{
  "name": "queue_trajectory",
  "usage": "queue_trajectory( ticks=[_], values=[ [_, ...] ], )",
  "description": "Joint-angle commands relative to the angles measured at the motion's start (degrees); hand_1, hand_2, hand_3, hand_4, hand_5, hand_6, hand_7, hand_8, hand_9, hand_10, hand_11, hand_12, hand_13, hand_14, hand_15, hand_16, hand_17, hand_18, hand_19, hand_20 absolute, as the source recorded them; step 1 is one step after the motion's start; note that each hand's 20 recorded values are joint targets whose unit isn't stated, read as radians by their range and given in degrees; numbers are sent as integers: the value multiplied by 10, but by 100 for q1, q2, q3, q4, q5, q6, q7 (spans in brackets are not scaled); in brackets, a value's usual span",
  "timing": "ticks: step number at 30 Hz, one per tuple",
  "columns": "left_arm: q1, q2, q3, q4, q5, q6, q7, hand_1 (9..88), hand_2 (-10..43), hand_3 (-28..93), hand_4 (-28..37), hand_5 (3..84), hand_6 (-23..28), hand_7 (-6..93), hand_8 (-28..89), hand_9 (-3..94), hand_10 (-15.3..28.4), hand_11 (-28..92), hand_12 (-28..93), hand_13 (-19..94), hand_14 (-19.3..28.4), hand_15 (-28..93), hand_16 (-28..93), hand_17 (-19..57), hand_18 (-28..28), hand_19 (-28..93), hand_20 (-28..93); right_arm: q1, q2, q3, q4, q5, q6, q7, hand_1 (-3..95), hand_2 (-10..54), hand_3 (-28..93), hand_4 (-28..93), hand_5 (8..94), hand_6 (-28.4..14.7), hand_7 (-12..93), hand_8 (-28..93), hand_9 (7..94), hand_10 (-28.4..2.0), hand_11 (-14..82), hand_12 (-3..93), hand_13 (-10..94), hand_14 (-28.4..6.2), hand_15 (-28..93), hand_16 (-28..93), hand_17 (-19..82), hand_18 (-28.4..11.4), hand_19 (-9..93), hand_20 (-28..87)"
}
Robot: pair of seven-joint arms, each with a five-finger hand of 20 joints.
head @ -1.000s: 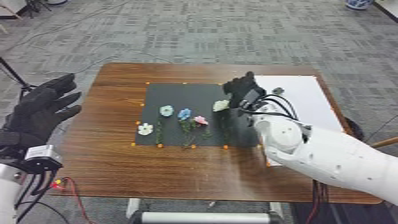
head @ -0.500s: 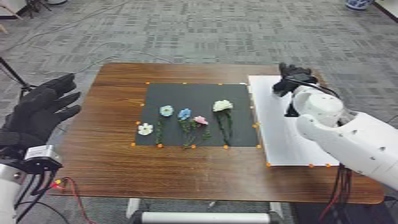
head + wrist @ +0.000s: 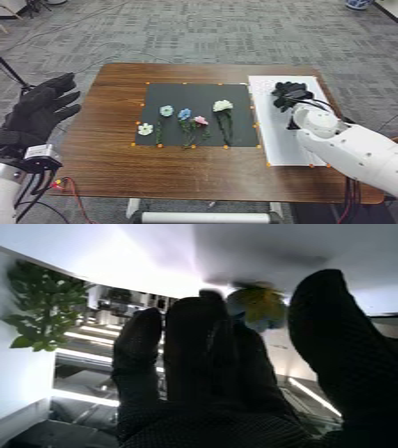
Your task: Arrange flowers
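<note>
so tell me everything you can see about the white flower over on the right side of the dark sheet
The white flower has a full, rounded, creamy head and thin green stems that run down toward the robot. I can't tell whether it's real or artificial. It lies flat on the dark sheet, near the sheet's right edge, to the right of the pink flower. Only the sheet appears to touch it.

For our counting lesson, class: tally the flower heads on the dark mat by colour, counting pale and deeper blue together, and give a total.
White flowers: 2
Blue flowers: 2
Pink flower: 1
Total on the dark mat: 5
</note>
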Motion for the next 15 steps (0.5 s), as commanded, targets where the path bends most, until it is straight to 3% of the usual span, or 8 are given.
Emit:
queue_trajectory(
  ticks=[1,7,11,12,14,15],
  values=[
    [-31,-3,-26,-3,-15,17,-22,246,-33,711,-250,245,20,203,-90,171,96,153,190,63,128,387,-34,-137,202,395,97,210,-180,-105,63,-18,289,-535,358,-95,932,-241,389,-37,271,-143,503,-55,194,122,599,-62,821,266,236,-208,797,558],
    [-36,0,-15,5,-6,2,-14,248,-29,710,-247,246,20,202,-89,172,97,153,190,63,129,387,-32,-137,203,395,97,195,-224,-127,60,-121,271,-458,356,-95,932,-260,433,-17,306,-164,555,-55,203,133,615,-58,819,267,248,-206,802,559],
    [-18,-5,-10,5,-13,-3,2,248,-29,709,-247,246,20,201,-89,171,97,151,190,63,130,387,-32,-138,203,395,97,158,-158,-158,-40,-238,199,-383,354,-95,923,-280,493,10,358,-185,604,-63,266,168,618,-56,826,250,251,-203,802,559],
    [-6,-7,-20,2,-11,-14,1,248,-29,709,-246,246,20,200,-89,172,96,151,191,63,130,386,-33,-138,202,394,97,129,-142,-136,-72,-260,151,-402,359,-95,910,-281,508,21,387,-193,621,-60,287,203,620,-54,828,249,251,-202,802,560],
    [4,0,-22,4,-13,-9,3,248,-29,709,-246,246,20,200,-89,172,96,151,191,63,129,385,-33,-138,202,394,97,11,-120,17,-171,-32,-18,-480,382,-95,863,-282,523,29,457,-78,667,-45,263,336,629,-49,831,253,257,-197,802,561],
    [17,-4,-30,1,-17,-7,6,247,-30,710,-246,246,20,199,-88,172,97,150,191,63,129,385,-32,-138,202,394,97,5,-95,-52,-181,78,169,-547,391,-95,841,-282,529,29,487,-37,685,-40,254,382,637,-47,828,256,259,-198,801,563]
  ],
)
